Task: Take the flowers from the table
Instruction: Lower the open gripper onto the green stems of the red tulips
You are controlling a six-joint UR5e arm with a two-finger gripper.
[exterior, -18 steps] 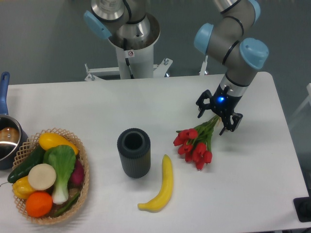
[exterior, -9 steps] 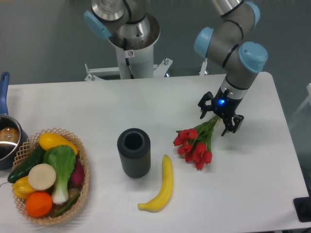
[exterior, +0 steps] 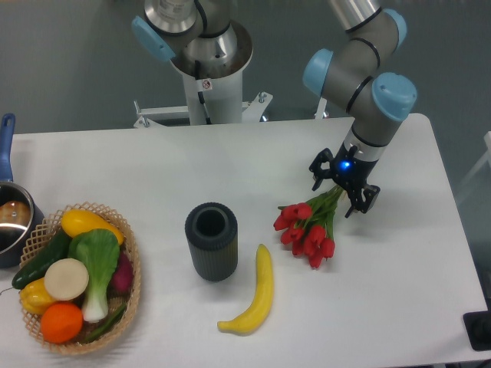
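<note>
- Gripper (exterior: pixel 343 189) has its fingers spread, poised over the stem end of the flowers (exterior: pixel 308 225), nothing pinched.
- Flowers lie on the table (exterior: pixel 230 165), right of the banana (exterior: pixel 256 293).
- Risk: thin stems may slip through or bend on closing; the bunch may splay.
- Long axis runs diagonally, with red buds near-left and stems far-right.

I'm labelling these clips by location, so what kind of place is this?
Probably a robotics lab: a white table staged with flowers, a banana and a basket of vegetables, with the gripper above the stems.
</note>
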